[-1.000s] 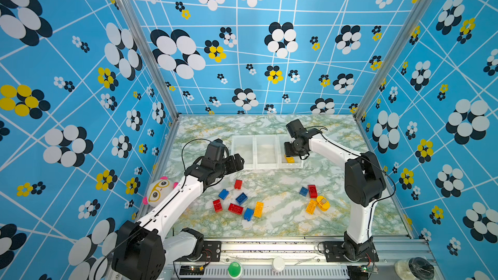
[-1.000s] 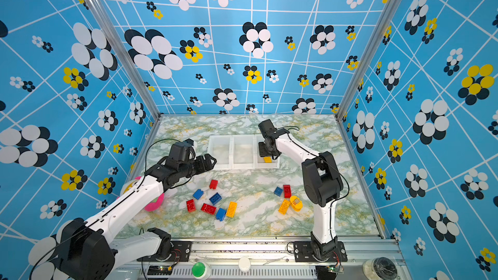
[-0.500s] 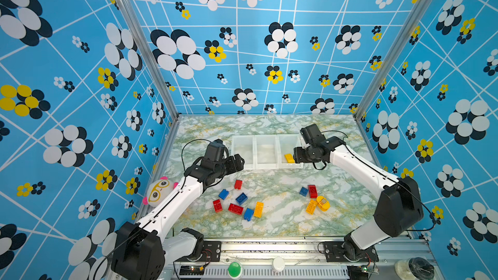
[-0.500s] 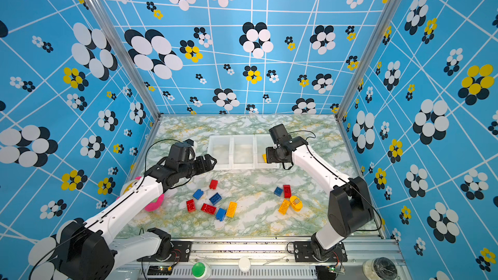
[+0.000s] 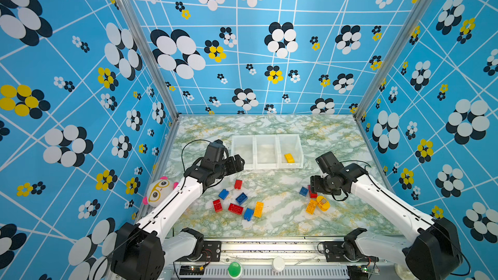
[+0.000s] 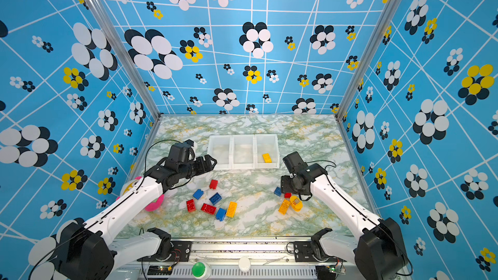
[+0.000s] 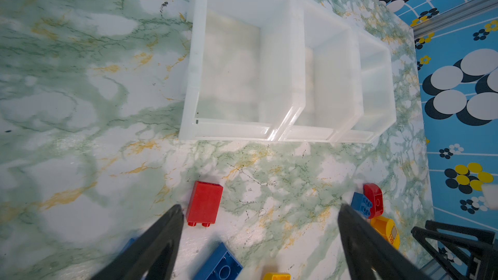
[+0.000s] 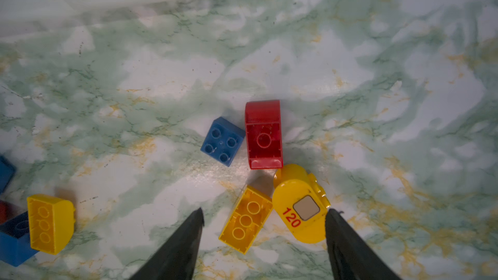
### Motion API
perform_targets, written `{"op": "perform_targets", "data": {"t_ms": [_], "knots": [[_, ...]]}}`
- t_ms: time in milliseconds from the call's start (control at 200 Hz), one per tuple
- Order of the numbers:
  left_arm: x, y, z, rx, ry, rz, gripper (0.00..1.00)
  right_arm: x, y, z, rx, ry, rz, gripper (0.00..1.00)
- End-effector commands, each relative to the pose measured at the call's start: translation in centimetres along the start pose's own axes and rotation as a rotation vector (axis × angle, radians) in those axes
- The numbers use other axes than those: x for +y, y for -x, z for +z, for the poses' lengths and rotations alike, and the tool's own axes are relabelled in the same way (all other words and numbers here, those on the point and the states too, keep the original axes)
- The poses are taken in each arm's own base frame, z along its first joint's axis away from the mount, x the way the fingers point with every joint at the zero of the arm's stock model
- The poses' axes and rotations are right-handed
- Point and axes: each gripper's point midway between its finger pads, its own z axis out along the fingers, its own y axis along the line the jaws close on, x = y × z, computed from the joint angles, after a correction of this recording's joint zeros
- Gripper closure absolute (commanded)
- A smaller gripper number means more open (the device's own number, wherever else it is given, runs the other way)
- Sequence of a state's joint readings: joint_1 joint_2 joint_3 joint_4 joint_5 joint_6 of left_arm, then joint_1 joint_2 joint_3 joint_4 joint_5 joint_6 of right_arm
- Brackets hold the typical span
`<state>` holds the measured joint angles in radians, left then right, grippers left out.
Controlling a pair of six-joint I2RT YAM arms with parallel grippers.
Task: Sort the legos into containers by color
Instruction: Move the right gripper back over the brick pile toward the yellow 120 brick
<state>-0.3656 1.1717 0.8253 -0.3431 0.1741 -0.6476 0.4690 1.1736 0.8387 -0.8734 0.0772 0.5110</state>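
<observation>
Three joined white containers (image 5: 265, 167) stand mid-table; the right one holds a yellow brick (image 5: 289, 157). My left gripper (image 7: 260, 207) hangs open near the left bin's front corner, above a red lego (image 7: 204, 202), holding nothing. Several red, blue and yellow legos (image 5: 235, 208) lie scattered below it. My right gripper (image 8: 265, 211) is open and empty over a second cluster: a yellow brick (image 8: 246, 219) lying upside down, a rounded yellow piece marked 120 (image 8: 299, 208), a red piece (image 8: 264, 136) and a blue brick (image 8: 222, 141).
A plush toy with yellow glasses (image 5: 159, 191) lies at the table's left edge beside my left arm. Patterned blue walls close in the table on three sides. A green button (image 5: 234, 268) sits on the front rail.
My right gripper has let go of the yellow brick in the right bin, drawn back toward the front over the right cluster, and opened wider. The left arm has barely moved.
</observation>
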Motion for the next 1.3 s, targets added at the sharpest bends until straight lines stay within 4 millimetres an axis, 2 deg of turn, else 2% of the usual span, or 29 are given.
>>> {"op": "perform_targets", "data": {"t_ms": [0, 145, 280, 630, 730, 929, 1139, 1294], "knots": [[0.1, -0.3, -0.2, 0.003, -0.013, -0.012, 0.09, -1.1, -2.1, 0.1, 0.047, -0.036, 0.051, 0.25], [0.0, -0.2, -0.2, 0.003, -0.014, -0.014, 0.09, -2.6, -2.7, 0.8, 0.068, -0.123, 0.092, 0.2], [-0.2, -0.2, -0.2, 0.002, -0.017, -0.009, 0.09, -3.3, -3.5, 1.9, 0.075, -0.155, 0.143, 0.19], [-0.2, -0.3, -0.1, 0.006, -0.02, -0.01, 0.08, -3.4, -3.7, 3.6, 0.078, -0.166, 0.168, 0.18], [-0.2, -0.3, -0.1, 0.006, -0.02, -0.01, 0.08, -3.2, -3.7, 3.8, 0.084, -0.16, 0.162, 0.18], [-0.1, -0.3, 0.0, 0.007, -0.018, -0.01, 0.08, -4.5, -4.2, 3.9, 0.087, -0.224, 0.168, 0.18], [-0.2, -0.3, 0.0, 0.008, -0.022, -0.01, 0.08, -4.4, -4.2, 4.4, 0.094, -0.228, 0.177, 0.19], [-0.3, -0.2, -0.1, 0.005, -0.021, -0.008, 0.08, -5.0, -4.1, 4.3, 0.082, -0.261, 0.197, 0.2]]}}
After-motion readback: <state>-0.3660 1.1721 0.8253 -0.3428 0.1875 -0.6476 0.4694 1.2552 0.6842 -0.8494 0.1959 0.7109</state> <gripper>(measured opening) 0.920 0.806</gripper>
